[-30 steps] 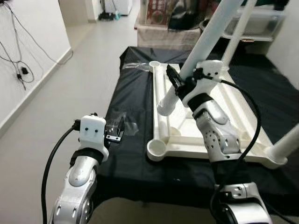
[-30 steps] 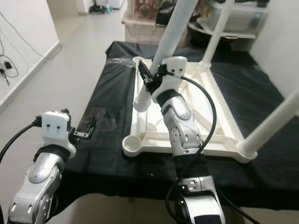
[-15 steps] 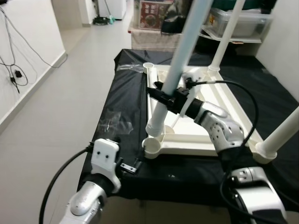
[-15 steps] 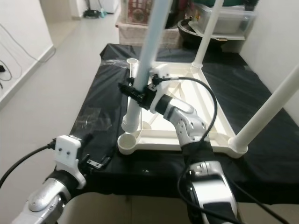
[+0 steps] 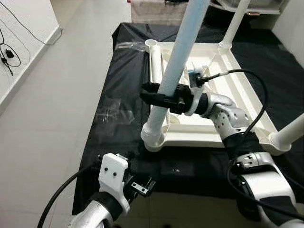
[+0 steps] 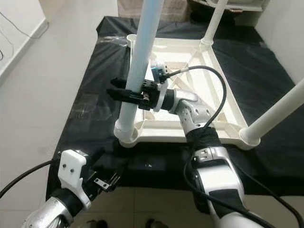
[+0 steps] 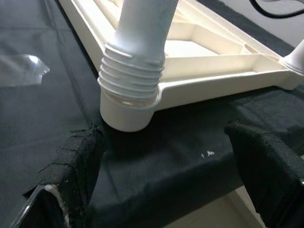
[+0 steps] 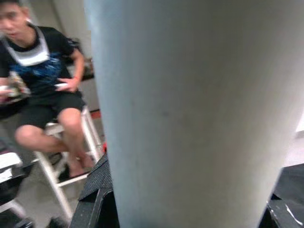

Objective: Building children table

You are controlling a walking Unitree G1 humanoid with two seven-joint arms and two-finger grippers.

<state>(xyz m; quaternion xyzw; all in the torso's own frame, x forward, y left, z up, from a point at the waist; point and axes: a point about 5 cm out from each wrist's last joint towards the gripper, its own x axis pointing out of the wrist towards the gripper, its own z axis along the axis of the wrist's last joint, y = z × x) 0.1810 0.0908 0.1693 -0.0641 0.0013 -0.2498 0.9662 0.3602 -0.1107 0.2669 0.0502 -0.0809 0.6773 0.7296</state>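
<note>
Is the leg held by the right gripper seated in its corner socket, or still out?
In, not fully: the leg stands in the corner socket, its threads exposed above the rim; right gripper clamps it.

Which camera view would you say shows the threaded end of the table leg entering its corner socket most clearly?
The left wrist view: the threaded end sits in the corner socket close up, ridges plain. The eye views show the table leg with its top cut off and the threads tiny. The right wrist view shows bare shaft.

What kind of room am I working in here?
Likely a room in a home: pale tiled floor, a low surface draped in black cloth, and a seated person nearby. The upturned white children's table lies on the cloth.
</note>
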